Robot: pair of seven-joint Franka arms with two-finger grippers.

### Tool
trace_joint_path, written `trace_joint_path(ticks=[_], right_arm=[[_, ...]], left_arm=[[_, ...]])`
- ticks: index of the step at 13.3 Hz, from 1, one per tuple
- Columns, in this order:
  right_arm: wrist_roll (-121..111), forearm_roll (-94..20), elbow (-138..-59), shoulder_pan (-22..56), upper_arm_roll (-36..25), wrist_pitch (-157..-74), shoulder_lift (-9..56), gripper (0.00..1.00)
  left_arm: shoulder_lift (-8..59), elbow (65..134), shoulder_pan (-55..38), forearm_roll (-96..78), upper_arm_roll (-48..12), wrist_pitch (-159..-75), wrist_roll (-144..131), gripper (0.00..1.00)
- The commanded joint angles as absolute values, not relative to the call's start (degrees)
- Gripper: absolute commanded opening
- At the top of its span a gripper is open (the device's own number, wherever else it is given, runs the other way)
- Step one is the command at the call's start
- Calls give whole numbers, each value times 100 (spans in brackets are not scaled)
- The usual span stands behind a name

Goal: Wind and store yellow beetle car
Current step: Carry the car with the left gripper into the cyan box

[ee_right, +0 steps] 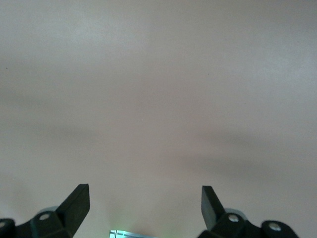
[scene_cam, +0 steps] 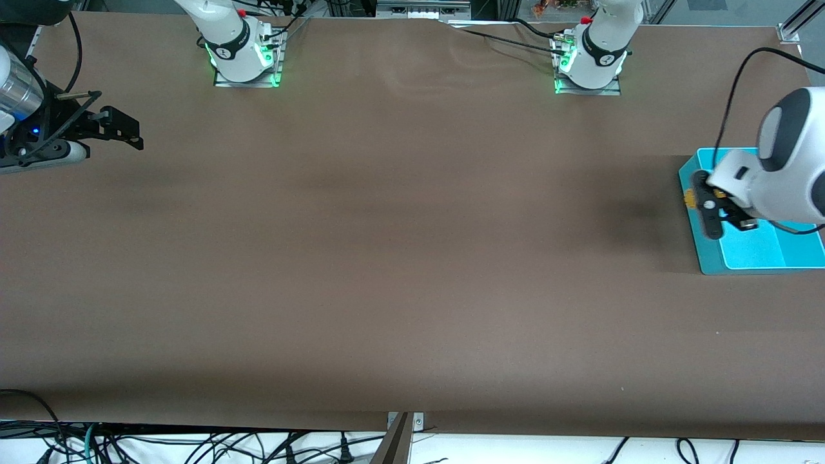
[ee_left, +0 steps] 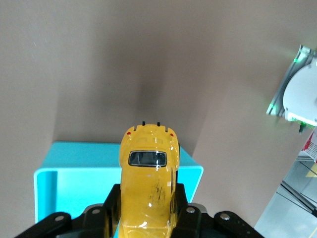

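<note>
The yellow beetle car is a small rounded yellow toy with a dark window. My left gripper is shut on its sides and holds it in the air over the edge of a teal tray. In the front view the left gripper hangs over the tray at the left arm's end of the table, and only a sliver of the car shows. My right gripper is open and empty, waiting over the bare table at the right arm's end; its fingers stand wide apart.
The teal tray holds nothing that shows. The brown table stretches between the two grippers. The arm bases stand along the table edge farthest from the front camera. Cables hang below the nearest edge.
</note>
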State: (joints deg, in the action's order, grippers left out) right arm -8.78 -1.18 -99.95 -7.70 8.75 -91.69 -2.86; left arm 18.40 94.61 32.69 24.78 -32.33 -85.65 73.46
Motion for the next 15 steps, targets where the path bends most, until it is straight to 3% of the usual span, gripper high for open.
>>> trace_joint_path(ticks=[1, 4, 7, 9, 14, 15], right_arm=[[-773, -88, -9861, -729, 870, -9009, -272, 100], [-782, -97, -9861, -729, 844, -8895, -264, 100], [-773, -97, -9861, -729, 844, -8877, -264, 100], [-773, -97, -9861, -729, 844, -8877, -255, 100], [-773, -97, -9853, -738, 844, -8877, -255, 100], [-773, -97, -9861, -738, 844, -8868, -255, 100]], left_arm=[[1942, 9316, 3865, 2776, -3331, -8464, 8153, 9], [2082, 9412, 4550, 2926, -3331, -8848, 8831, 9], [2652, 9588, 5166, 2944, -3331, -9447, 9307, 6], [2759, 9965, 5386, 2979, -3331, -10060, 9308, 5], [3575, 10195, 5659, 3418, -3313, -11143, 9229, 6], [3742, 10152, 5730, 3515, -3305, -11232, 9229, 11]])
